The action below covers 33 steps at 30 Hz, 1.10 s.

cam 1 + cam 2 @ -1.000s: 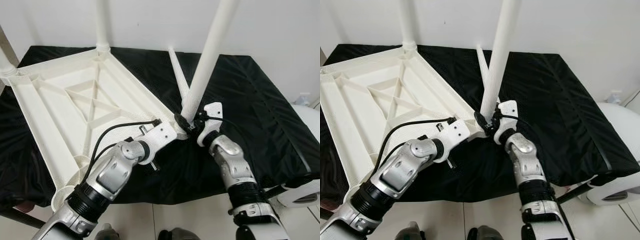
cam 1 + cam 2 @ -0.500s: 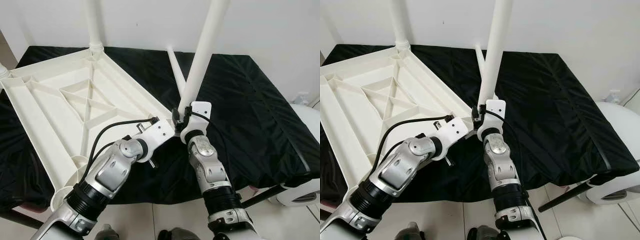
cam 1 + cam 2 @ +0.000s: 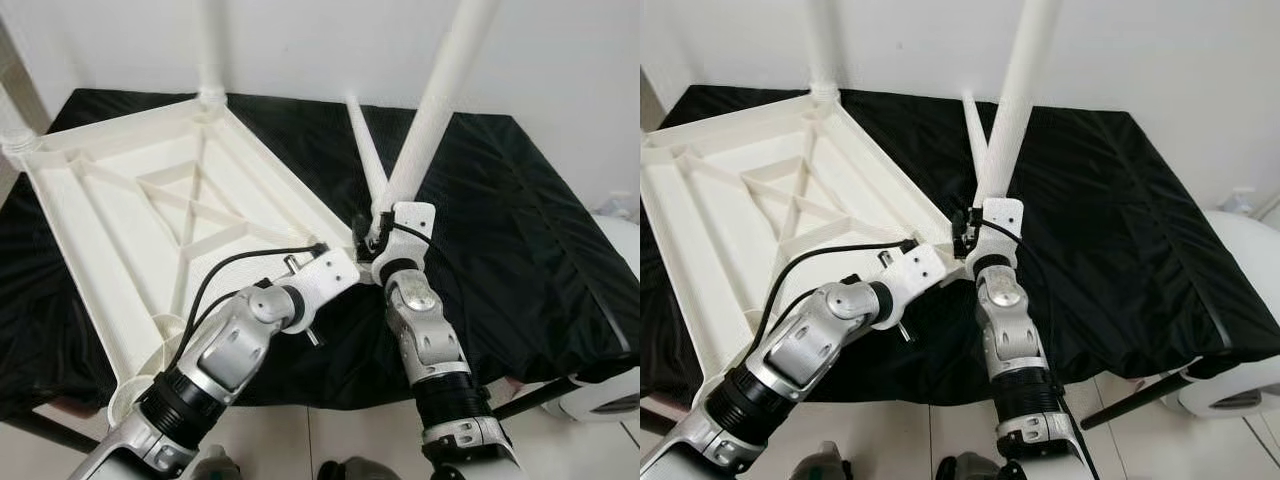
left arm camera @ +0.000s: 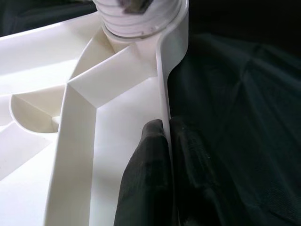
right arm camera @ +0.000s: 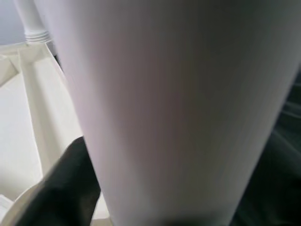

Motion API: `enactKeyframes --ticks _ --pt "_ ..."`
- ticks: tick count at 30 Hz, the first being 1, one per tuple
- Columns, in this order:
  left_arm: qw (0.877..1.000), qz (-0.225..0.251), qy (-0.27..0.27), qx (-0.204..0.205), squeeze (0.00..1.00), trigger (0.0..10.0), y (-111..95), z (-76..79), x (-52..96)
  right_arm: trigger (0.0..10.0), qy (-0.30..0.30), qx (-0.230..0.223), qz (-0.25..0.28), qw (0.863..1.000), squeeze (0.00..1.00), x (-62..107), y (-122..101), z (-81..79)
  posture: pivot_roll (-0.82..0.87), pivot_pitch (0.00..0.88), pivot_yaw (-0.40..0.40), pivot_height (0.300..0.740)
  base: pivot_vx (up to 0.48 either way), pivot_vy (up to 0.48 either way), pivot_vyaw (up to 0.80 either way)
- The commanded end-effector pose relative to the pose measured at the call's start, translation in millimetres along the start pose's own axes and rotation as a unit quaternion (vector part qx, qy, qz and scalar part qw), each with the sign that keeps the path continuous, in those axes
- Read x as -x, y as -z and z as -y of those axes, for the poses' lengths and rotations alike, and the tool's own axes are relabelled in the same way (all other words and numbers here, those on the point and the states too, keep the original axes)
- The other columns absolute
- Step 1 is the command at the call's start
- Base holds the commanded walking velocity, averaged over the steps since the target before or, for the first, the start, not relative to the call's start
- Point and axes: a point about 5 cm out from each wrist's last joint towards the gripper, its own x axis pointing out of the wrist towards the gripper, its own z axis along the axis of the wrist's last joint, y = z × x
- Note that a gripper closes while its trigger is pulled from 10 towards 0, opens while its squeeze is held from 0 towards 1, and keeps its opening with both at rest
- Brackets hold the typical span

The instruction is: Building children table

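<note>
Two grippers meet at the near corner of the upturned tabletop (image 3: 150, 215), in the middle of your head views. Your left gripper (image 4: 165, 136) has its black fingers (image 4: 146, 179) pinched shut on the thin white rim of the tabletop; only the wrist view shows this, since from above the white wrist block hides the fingers. That same view shows a threaded socket at the corner, cut off by the frame edge and partly blurred.

Your right gripper (image 3: 372, 240) sits at the foot of a leg (image 3: 435, 110) that leans up and off the upper right of the frame. In its wrist view the leg is a blurred white mass with one dark finger (image 5: 66, 188) pressed against it; the second finger is hidden, so you cannot tell for certain how far the grip is closed.

A spare leg (image 3: 366, 160) lies on the black cloth (image 3: 520, 240) behind. Two fitted legs, one at upper centre (image 3: 210, 50) and one at the left edge (image 3: 12, 125), are cut off by the frame.
</note>
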Motion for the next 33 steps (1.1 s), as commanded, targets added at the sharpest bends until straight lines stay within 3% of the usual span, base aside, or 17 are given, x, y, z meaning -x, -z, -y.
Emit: enactKeyframes --ticks 1,7,8,12,14,15,17,19,21,22,25,27,28,29,30,33 --pt "0.998 0.04 0.034 -0.026 0.0 10.0 -18 11.3 -0.6 10.0 0.002 -0.005 -0.002 1.0 1.0 0.7 0 6.4 0.05 0.0 -0.094 0.74 0.0 0.0 0.0" --pt "0.998 0.041 0.034 -0.027 0.0 10.0 -18 11.4 -1.1 10.0 -0.021 0.006 -0.003 1.0 1.0 -0.5 2 17.9 0.05 0.0 -0.095 0.74 0.0 0.0 0.0" --pt "0.998 0.04 0.034 -0.028 0.0 10.0 -18 11.5 -1.2 10.0 -0.042 0.007 -0.001 0.999 0.0 -1.2 2 21.7 0.05 0.0 -0.096 0.74 0.0 0.0 0.0" --pt "0.998 0.04 0.035 -0.029 0.0 10.0 -18 12.2 -1.9 10.0 -0.106 0.019 0.014 0.994 0.0 -2.8 -3 29.1 0.05 0.0 -0.097 0.74 0.0 0.0 0.0" --pt "0.998 0.04 0.035 -0.029 0.0 10.0 -18 12.2 -1.9 10.0 -0.106 0.019 0.014 0.994 0.0 -2.8 -3 29.1 0.05 0.0 -0.097 0.74 0.0 0.0 0.0" --pt "0.998 0.036 0.034 -0.031 0.0 10.0 -16 12.1 -2.2 10.0 -0.143 0.033 0.028 0.989 0.0 -3.2 -7 31.8 0.05 0.0 -0.096 0.74 0.0 0.0 0.0" --pt "0.998 0.036 0.034 -0.031 0.0 10.0 -16 12.1 -2.2 10.0 -0.143 0.033 0.028 0.989 0.0 -3.2 -7 31.8 0.05 0.0 -0.096 0.74 0.0 0.0 0.0" --pt "0.998 0.028 0.032 -0.035 0.0 10.0 -14 11.8 -2.7 10.0 -0.217 0.048 0.048 0.974 0.0 -3.0 -16 37.9 0.05 0.0 -0.095 0.74 0.0 0.0 0.0" --pt "0.998 0.028 0.032 -0.035 0.0 10.0 -14 11.8 -2.7 10.0 -0.217 0.048 0.048 0.974 0.0 -3.0 -16 37.9 0.05 0.0 -0.095 0.74 0.0 0.0 0.0" --pt "0.999 0.025 0.033 -0.033 1.0 10.0 -13 11.6 -2.8 10.0 -0.243 0.053 0.05 0.967 0.0 -4.3 -19 41.4 0.05 0.0 -0.092 0.74 0.0 0.0 0.0" --pt "0.999 0.022 0.032 -0.029 1.0 10.0 -11 10.4 -2.0 10.0 -0.279 0.063 0.054 0.957 0.0 -9.6 -26 46.5 0.05 0.0 -0.091 0.74 0.0 0.0 0.0" --pt "0.999 0.022 0.032 -0.029 1.0 10.0 -11 10.4 -2.0 10.0 -0.279 0.063 0.054 0.957 0.0 -9.6 -26 46.5 0.05 0.0 -0.091 0.74 0.0 0.0 0.0" --pt "0.999 0.018 0.029 -0.031 0.78 10.0 -11 9.3 -1.8 10.0 -0.291 0.065 0.055 0.953 0.0 -12.1 -28 47.7 0.05 0.0 -0.091 0.74 0.0 0.0 0.0" --pt "0.999 0.018 0.029 -0.031 0.78 10.0 -11 9.3 -1.8 10.0 -0.291 0.065 0.055 0.953 0.0 -12.1 -28 47.7 0.05 0.0 -0.091 0.74 0.0 0.0 0.0" --pt "0.999 0.016 0.027 -0.033 0.0 10.0 -10 8.4 -1.6 10.0 -0.303 0.066 0.056 0.949 0.0 -13.6 -31 48.8 0.06 0.0 -0.092 0.74 0.0 0.0 0.0" --pt "0.999 0.013 0.025 -0.036 0.0 10.0 -10 7.7 -0.9 10.0 -0.323 0.07 0.057 0.942 0.0 -14.6 -32 49.7 0.06 0.0 -0.092 0.74 0.0 0.0 0.0"
